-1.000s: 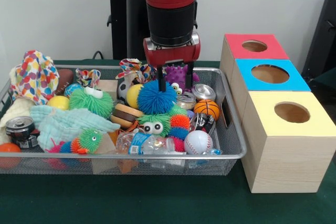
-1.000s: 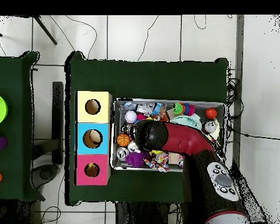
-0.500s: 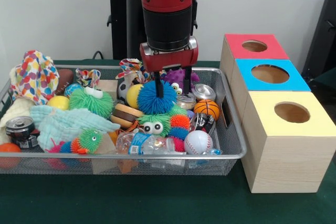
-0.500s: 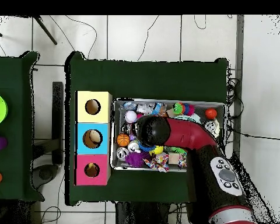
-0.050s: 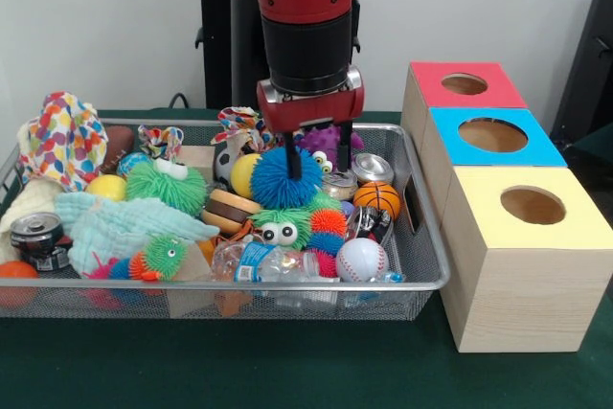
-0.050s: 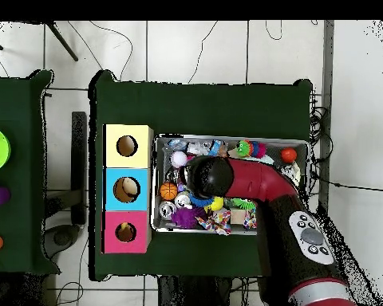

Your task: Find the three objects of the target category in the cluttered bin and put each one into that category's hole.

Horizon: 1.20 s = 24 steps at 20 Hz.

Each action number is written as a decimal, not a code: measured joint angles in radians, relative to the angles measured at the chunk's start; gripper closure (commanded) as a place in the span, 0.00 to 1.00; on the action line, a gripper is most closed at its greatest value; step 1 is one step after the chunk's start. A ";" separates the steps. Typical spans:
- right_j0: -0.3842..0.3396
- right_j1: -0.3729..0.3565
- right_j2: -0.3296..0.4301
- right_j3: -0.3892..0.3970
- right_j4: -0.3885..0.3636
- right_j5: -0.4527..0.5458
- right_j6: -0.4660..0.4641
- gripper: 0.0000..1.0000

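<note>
My counter is covered in dark green cloth, and on it sits a big wire bin stuffed with toys. Next to the bin stand three wooden boxes, each with a round hole on top: a red box, a blue box and a yellow box.

My red arm comes down over the middle of the bin. In the overhead view it hides most of the toys under it.

My tool is spread, with one finger over the blue spiky ball and the other beside it. I cannot tell if the fingers touch it yet, and I am not pinching it.

Around the ball lie a green fuzzy toy with eyes, a purple spiky toy, a little basketball, a baseball and a silver can.

I think I am on the picking step — grabbing one fuzzy, spiky toy. Next I need to squeeze the ball gently, lift it straight up so nothing else comes along, and carry it over to the boxes. Which hole is for it, I cannot tell.
</note>
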 measured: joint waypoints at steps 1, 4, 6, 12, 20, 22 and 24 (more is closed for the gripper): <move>0.000 0.001 0.002 -0.003 -0.004 0.004 0.000 0.00; 0.000 0.008 0.005 -0.025 -0.028 0.024 0.000 0.00; 0.000 0.012 0.008 -0.040 -0.043 0.035 0.000 0.00; 0.000 0.033 0.040 -0.099 -0.093 0.046 0.000 0.00; -0.011 0.078 0.089 -0.182 -0.151 0.047 -0.001 0.00; -0.016 0.088 0.102 -0.197 -0.163 0.047 -0.001 0.00; -0.020 0.092 0.107 -0.203 -0.171 0.047 -0.001 0.00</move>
